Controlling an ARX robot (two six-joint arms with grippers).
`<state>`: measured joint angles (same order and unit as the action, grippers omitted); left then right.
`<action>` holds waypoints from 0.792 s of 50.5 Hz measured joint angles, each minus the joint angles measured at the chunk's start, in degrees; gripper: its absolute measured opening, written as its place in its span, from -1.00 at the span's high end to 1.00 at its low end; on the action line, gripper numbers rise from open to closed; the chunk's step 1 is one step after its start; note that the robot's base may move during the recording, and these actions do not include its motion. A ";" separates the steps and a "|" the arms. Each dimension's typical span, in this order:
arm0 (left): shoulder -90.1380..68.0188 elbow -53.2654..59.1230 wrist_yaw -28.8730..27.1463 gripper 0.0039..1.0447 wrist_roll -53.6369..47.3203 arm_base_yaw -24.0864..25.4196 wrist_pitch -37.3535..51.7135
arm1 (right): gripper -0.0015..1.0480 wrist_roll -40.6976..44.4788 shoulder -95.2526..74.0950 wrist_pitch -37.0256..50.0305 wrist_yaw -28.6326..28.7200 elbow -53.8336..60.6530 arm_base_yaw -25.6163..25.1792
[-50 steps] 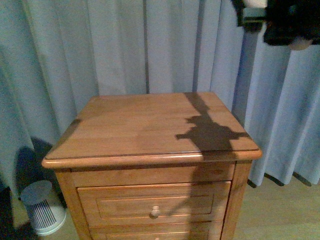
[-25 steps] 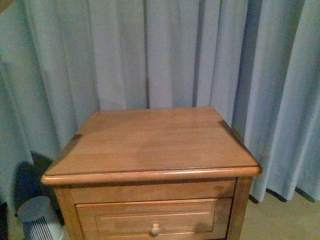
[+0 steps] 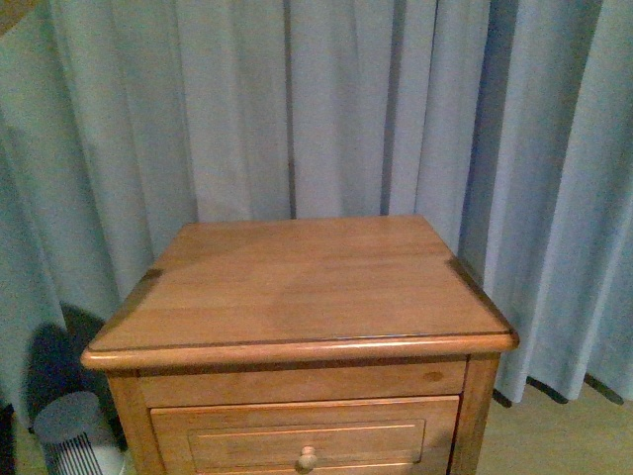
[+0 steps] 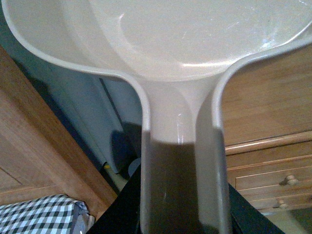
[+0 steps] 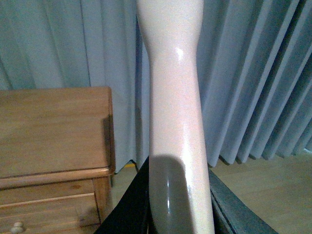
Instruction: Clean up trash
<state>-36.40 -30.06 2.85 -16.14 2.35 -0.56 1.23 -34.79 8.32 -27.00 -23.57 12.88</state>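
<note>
A: Blue curtains [image 3: 346, 99] hang behind a wooden nightstand [image 3: 297, 287]. No trash wad shows in any view, so its look can't be told.

B: Meanwhile the left gripper [image 4: 183, 214] pinches the dustpan [image 4: 195, 44] by its stem, and the right gripper [image 5: 178, 204] pinches a pale handle [image 5: 175, 112]. I'd keep the 2 grips firm and the pan level, and find the wad first.

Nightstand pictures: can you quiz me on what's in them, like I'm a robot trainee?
1. True or false: trash lies on top of the nightstand in the front view.
2. What does the left claw hold? A) a dustpan B) a cup C) a pillow
3. Fill in: behind the nightstand hang blue ____.
Key: 1 false; 2 A; 3 curtains.
</note>
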 joint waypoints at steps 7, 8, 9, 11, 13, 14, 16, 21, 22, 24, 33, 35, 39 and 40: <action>-0.02 0.00 0.00 0.54 0.00 0.00 0.00 | 0.61 -0.37 0.02 0.66 -0.44 0.48 0.81; 0.00 0.00 -0.02 0.54 0.00 0.00 0.00 | 0.61 -0.42 0.04 0.66 -0.44 0.59 0.92; 0.00 0.00 -0.02 0.54 0.00 0.00 0.00 | 0.61 -0.42 0.04 0.66 -0.46 0.68 1.01; -0.02 0.00 0.00 0.54 0.00 0.00 0.00 | 0.61 -0.42 0.04 0.66 -0.46 0.74 1.11; 0.00 0.00 0.00 0.54 0.00 0.00 0.00 | 0.61 -0.46 0.04 0.66 -0.48 0.79 1.18; 0.00 0.00 0.00 0.54 0.00 0.00 0.00 | 0.61 -0.50 0.04 0.66 -0.55 0.79 1.22; 0.00 0.00 0.00 0.54 0.00 0.00 0.00 | 0.61 -0.85 0.04 0.37 -0.46 0.79 1.40; 0.00 0.00 0.00 0.54 0.00 0.00 0.00 | 0.61 -1.42 0.04 -0.09 -0.22 0.79 1.64; -0.02 0.00 0.00 0.54 0.00 0.00 0.00 | 0.61 -1.44 0.04 -0.09 -0.22 0.79 1.66; 0.00 0.00 0.00 0.54 0.00 0.00 0.00 | 0.61 -1.46 0.04 -0.13 -0.20 0.79 1.68; 0.00 0.00 0.00 0.54 0.00 0.00 0.00 | 0.61 -1.53 0.02 -0.17 -0.22 0.79 1.68; -0.02 0.00 -0.02 0.54 0.00 0.00 0.00 | 0.61 -1.55 0.02 -0.17 -0.22 0.79 1.68; 0.00 0.00 0.00 0.54 0.00 0.00 0.00 | 0.61 -1.57 0.02 -0.17 -0.20 0.79 1.68; 0.00 0.00 0.00 0.54 0.00 0.00 0.00 | 0.61 -1.60 0.02 -0.17 -0.22 0.79 1.68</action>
<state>-36.40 -30.06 2.85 -16.14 2.35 -0.56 -0.36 -34.76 8.14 -27.22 -22.79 14.57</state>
